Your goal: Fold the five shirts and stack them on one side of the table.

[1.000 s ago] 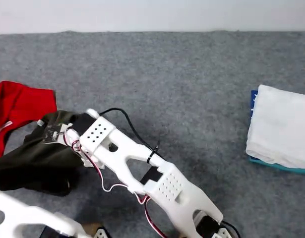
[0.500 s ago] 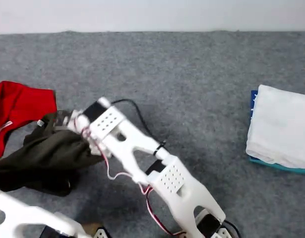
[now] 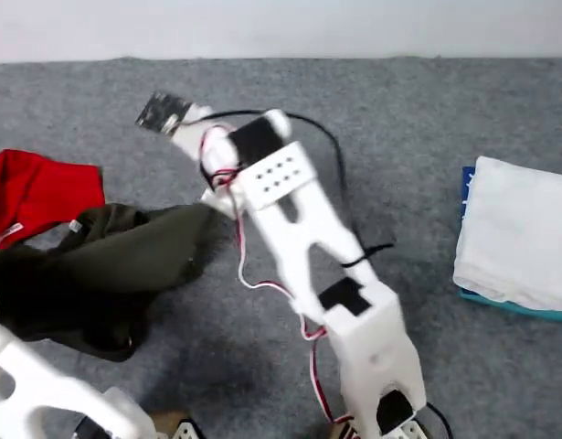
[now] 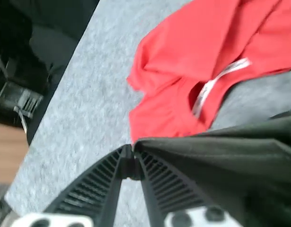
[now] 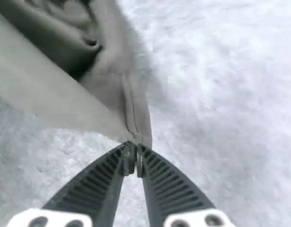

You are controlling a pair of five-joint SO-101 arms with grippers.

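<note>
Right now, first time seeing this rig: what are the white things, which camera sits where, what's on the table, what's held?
The white pieces are two small robot arms: the right arm and the left arm. Each ends in a two-finger gripper. The high view comes from a fixed camera looking down. The other two come from a camera on each arm's wrist, looking along its fingers. On the grey table lie a red shirt, a dark green shirt and a folded white shirt stacked on a teal layer. The left gripper is shut on one edge of the dark green shirt, and the right gripper on another.
</note>
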